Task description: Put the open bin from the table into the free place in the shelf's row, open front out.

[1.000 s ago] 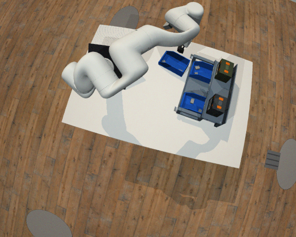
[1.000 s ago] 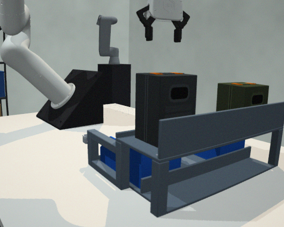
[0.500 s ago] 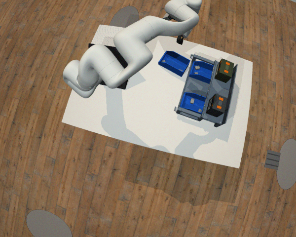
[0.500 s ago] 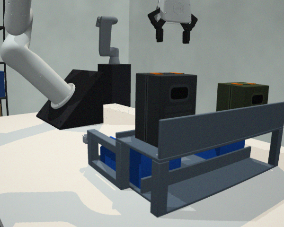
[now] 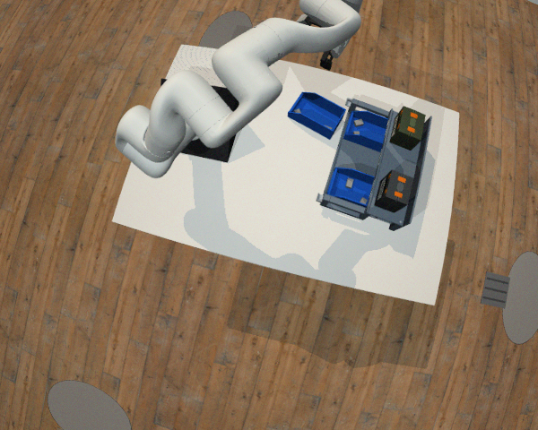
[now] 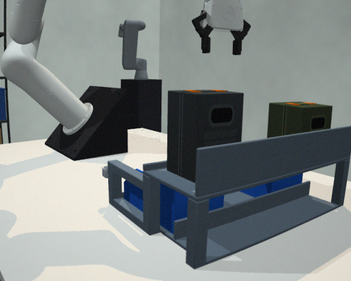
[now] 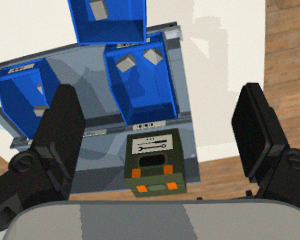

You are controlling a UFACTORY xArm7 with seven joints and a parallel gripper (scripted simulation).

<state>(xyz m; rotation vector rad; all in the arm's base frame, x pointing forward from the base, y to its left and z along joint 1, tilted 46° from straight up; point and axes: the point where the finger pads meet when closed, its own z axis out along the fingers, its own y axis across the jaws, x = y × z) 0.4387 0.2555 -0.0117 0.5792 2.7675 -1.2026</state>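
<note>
The loose blue bin (image 5: 316,113) (image 7: 106,0) lies on the white table (image 5: 260,208), just in front of the grey shelf (image 5: 352,210) (image 6: 272,157) (image 7: 185,80), with small grey parts inside. Two more blue bins (image 5: 366,129) (image 5: 351,184) (image 7: 140,83) (image 7: 24,94) stand in the shelf's row. The free place (image 5: 357,156) (image 7: 80,90) is between them. My gripper (image 6: 219,45) (image 7: 158,102) is open and empty. It hangs high above the shelf's far end, looking down on the far bin and the green box. The loose bin is hidden in the exterior view.
A green box (image 5: 411,127) (image 6: 299,119) (image 7: 153,163) and a dark box (image 5: 394,190) (image 6: 204,130) stand on the shelf's upper board. The arm's black base (image 5: 209,150) (image 6: 103,120) and a raised white block (image 5: 190,62) (image 6: 142,136) are at the table's back.
</note>
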